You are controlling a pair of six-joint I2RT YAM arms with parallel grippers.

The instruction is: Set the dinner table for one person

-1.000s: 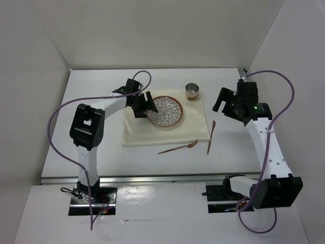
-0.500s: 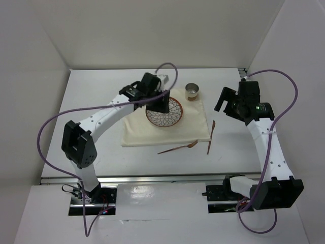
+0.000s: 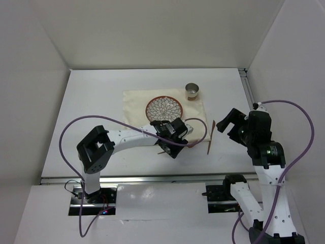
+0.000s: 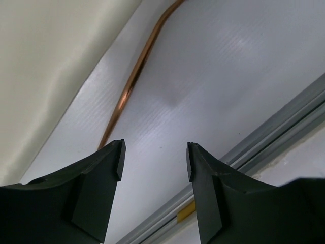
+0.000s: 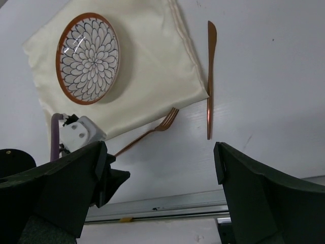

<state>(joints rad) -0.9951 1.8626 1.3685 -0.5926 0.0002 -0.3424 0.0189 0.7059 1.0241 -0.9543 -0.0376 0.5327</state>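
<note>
Plain white walls on three sides; white bench [image 3: 91, 101] underneath everything, bare at far left.

Centre: cream placemat [image 3: 134, 101], patterned plate [image 3: 164, 108] on top.

At placemat's near edge: left tool [image 4: 155, 157]. Hovers low over bench, jaws partly apart, nothing between them.

Copper fork [image 5: 147, 131]: lies on bare bench just off placemat's near edge, tines toward near right corner, handle toward left arm. Seen from left wrist, slants away up and right, outside the left finger, not through the gap. Probably calls for a small sideways shift before any pinch. Left arm plainly the nearer.

Further right: metal cup [image 3: 192, 91] at placemat's far right corner. Copper knife [image 3: 210, 136] on bench just beside right edge, long axis near-to-far.

Right tool [image 3: 228, 122]: hangs high just right of knife, jaws spread wide, empty.

No brand, label or writing legible.
</note>
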